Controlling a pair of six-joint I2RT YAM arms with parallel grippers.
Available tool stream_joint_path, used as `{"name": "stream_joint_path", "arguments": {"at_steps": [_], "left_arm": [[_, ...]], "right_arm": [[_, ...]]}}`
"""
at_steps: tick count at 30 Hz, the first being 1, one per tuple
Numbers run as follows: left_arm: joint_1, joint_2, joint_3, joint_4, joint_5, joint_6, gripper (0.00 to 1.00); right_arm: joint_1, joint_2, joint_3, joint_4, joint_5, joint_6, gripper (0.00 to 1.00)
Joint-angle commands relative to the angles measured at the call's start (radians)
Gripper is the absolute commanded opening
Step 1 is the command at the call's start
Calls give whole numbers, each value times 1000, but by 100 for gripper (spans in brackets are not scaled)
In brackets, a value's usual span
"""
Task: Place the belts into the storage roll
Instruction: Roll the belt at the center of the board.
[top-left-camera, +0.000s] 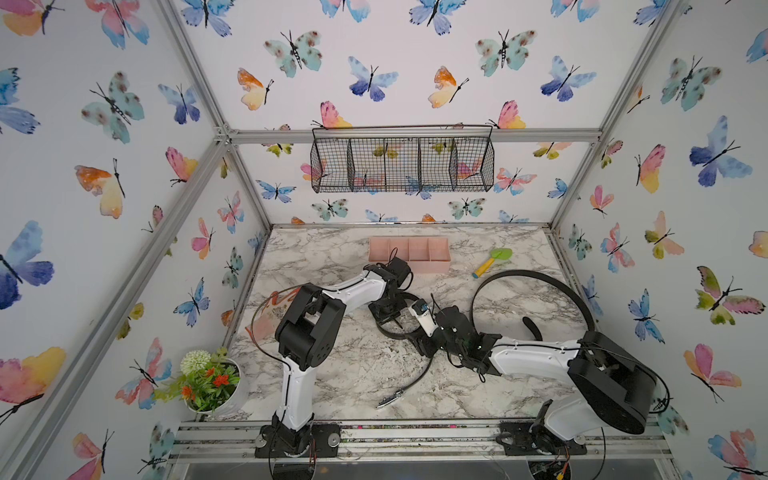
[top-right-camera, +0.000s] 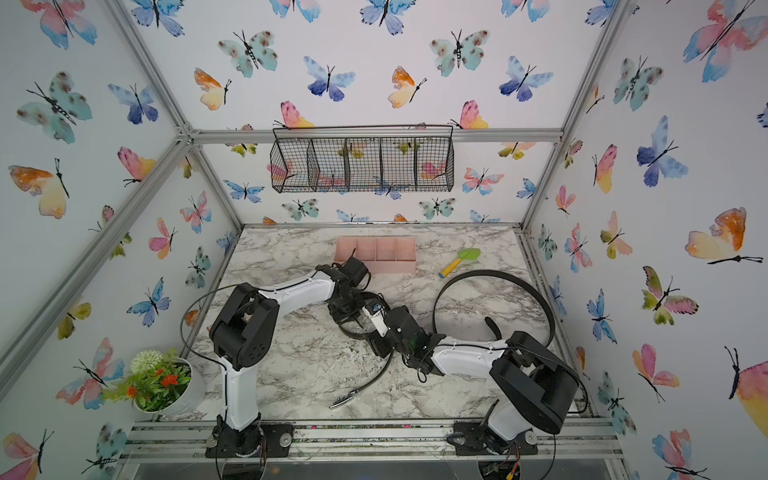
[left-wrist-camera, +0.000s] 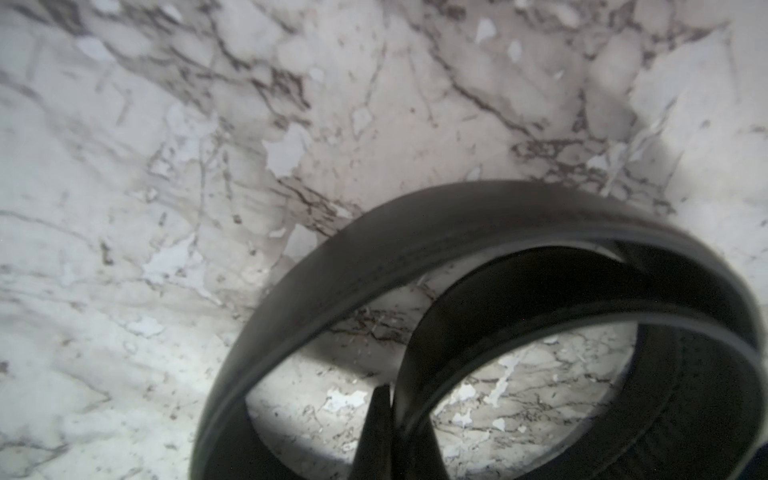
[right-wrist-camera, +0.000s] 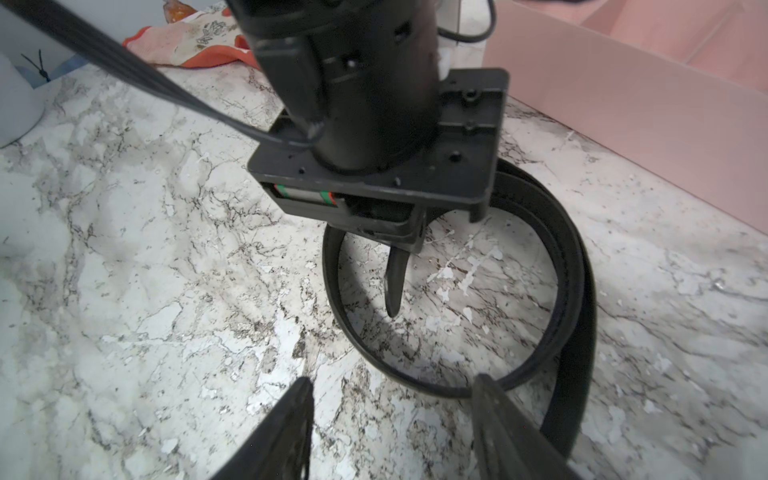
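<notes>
Both top views: pink tray (top-left-camera: 428, 267) at far middle of bench (top-left-camera: 353, 365), long side running left-right. Coiled belt (top-left-camera: 392, 332) mid-bench, tail trailing toward near edge, buckle (top-left-camera: 388, 401) at its end. Second belt (top-right-camera: 494, 272), wide loop standing on edge at right side; only these views show it.

Left wrist: left tool (left-wrist-camera: 376, 419) clenched, tips inside coil; cannot tell whether strap is pinched.

Right wrist: right tool (right-wrist-camera: 392, 378) released, coil rim at spread fingers. Tray wall beyond; orange cloth (right-wrist-camera: 187, 41) past left arm.

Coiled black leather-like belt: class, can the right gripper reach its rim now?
Probably yes: the right gripper, open, nearly straddles the rim of the coiled belt; the left gripper stands inside.
</notes>
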Motion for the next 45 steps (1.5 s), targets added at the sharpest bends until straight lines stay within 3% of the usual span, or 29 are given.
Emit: {"name": "stream_joint_path", "arguments": {"at_steps": [1, 11, 24, 45], "left_arm": [[-9, 9, 14, -54, 22, -17, 0], [-13, -2, -12, -31, 65, -21, 0], [-17, -4, -38, -6, 97, -25, 0], [-17, -10, -67, 29, 137, -12, 0]], "right_arm": [[-15, 39, 25, 99, -36, -51, 60], [-29, 149, 33, 185, -100, -24, 48], [-29, 218, 52, 219, -108, 6, 41], [-30, 277, 80, 227, -85, 30, 12]]}}
